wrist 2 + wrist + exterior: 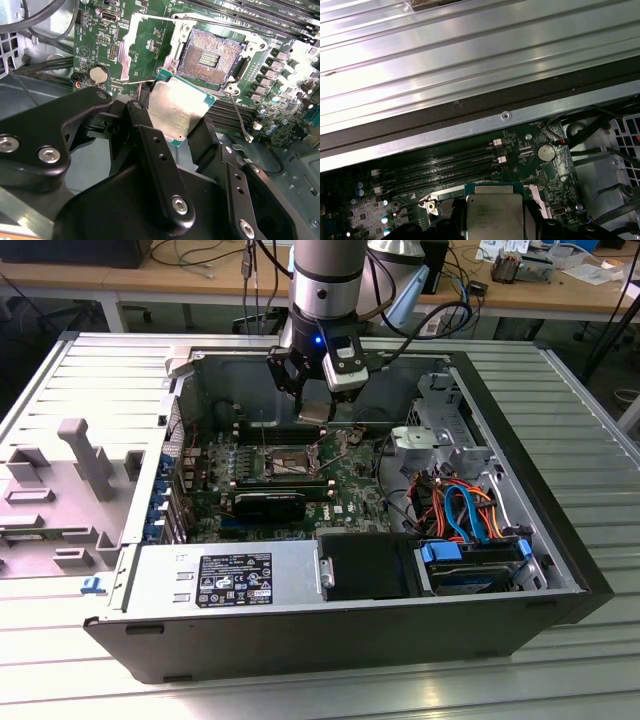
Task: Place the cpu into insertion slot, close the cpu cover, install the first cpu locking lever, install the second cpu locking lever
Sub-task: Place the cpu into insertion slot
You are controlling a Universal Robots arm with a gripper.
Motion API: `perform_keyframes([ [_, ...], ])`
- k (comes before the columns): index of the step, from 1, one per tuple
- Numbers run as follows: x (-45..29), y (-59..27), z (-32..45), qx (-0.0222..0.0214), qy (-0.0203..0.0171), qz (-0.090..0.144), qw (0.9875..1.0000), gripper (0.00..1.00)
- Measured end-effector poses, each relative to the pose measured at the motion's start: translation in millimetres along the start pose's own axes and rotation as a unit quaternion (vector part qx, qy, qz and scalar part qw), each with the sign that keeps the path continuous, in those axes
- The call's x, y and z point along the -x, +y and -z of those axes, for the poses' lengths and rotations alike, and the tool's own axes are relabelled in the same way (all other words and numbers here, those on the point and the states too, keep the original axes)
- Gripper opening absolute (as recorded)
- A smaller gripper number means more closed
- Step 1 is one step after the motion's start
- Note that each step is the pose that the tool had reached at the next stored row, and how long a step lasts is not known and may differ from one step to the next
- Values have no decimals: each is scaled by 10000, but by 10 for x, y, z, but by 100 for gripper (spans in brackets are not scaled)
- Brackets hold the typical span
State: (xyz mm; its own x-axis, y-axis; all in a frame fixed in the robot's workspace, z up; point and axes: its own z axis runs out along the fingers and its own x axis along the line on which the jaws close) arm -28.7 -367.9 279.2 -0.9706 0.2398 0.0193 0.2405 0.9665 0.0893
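Case walls ring your gripper, clamped on the cpu; second wrist view gives you the bare insertion slot.

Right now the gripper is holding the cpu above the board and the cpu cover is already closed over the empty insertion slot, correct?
Not quite. The cpu cover is swung open, leaving the insertion slot with its contact field bare, as the second wrist view shows. The gripper does hold the cpu above the board.
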Motion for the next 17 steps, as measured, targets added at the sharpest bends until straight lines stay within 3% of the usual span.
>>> perform_keyframes([
  [17,0,-1,-3,1,-6,-61,10000,55],
])
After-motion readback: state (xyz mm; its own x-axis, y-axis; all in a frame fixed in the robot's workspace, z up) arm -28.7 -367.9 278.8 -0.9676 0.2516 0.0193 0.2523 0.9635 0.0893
